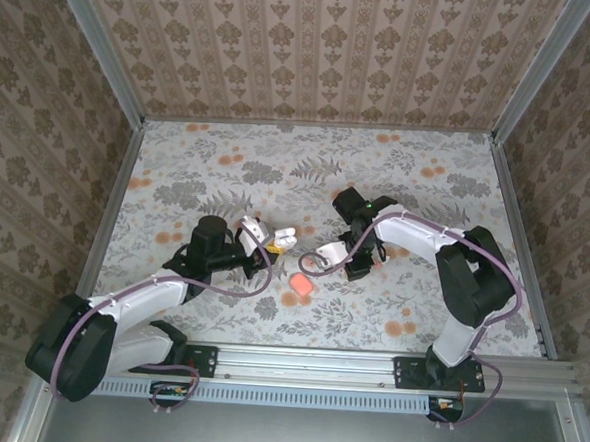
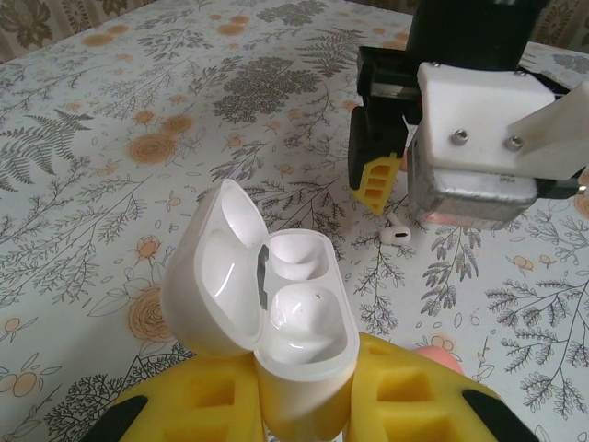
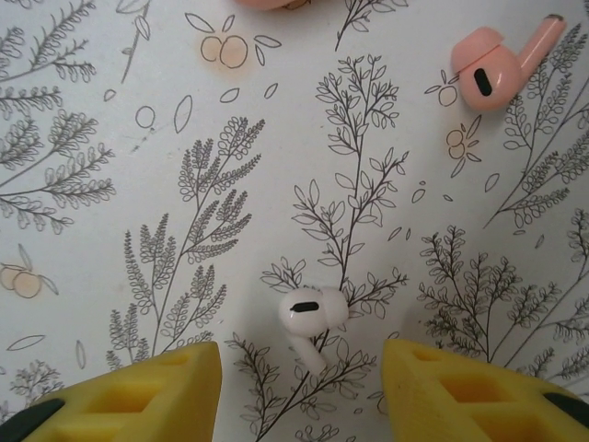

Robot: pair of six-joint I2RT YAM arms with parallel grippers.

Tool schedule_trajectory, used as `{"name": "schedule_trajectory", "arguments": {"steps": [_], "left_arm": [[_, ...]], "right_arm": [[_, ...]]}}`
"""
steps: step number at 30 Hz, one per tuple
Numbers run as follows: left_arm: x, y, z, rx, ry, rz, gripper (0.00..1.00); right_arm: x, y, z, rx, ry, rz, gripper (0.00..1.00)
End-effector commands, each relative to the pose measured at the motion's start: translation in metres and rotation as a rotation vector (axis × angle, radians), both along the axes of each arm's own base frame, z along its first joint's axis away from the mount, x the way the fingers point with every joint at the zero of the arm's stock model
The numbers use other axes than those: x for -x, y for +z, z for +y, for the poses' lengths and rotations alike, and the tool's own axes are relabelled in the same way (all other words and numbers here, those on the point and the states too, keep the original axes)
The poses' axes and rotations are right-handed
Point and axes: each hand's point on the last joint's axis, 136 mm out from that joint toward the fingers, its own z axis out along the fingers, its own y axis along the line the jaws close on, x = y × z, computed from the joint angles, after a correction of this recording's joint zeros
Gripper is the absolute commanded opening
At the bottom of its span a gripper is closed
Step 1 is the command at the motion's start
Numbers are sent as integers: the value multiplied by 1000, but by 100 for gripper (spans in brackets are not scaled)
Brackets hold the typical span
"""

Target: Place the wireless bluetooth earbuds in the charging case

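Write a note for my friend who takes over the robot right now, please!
Left gripper: shut on the white charging case, its lid open.
Right gripper: open, straddling the white earbud on the table, not touching it.
Pink earbud: loose on the table, farther off.
Done: case held up, lid open.
Left: pick up each earbud and seat it in the case.

The charging case (image 2: pixel 294 313) sits in the left gripper (image 2: pixel 308 405). Right of it on the table (image 3: pixel 120 138), one earbud (image 3: pixel 313 313) lies between the fingers of the right gripper (image 3: pixel 296 368), the second earbud (image 3: pixel 502 64) apart.
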Motion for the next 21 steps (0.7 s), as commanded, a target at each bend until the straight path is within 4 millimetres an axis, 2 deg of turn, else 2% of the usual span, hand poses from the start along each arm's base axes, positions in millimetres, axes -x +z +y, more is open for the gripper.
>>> {"name": "schedule_trajectory", "arguments": {"steps": [1,14,17,21], "left_arm": [[1,2,0,-9,-9,-27,10],[-1,1,-1,-15,-5,-22,10],[-2,0,-1,-16,-7,-14,10],[-3,-2,-2,-21,-8,-8,10]], "right_arm": [[-5,-4,4,13,56,2,50],[-10,-25,7,44,87,46,46],[-9,-28,7,48,90,57,42],[-7,-31,3,72,88,80,31]]}}
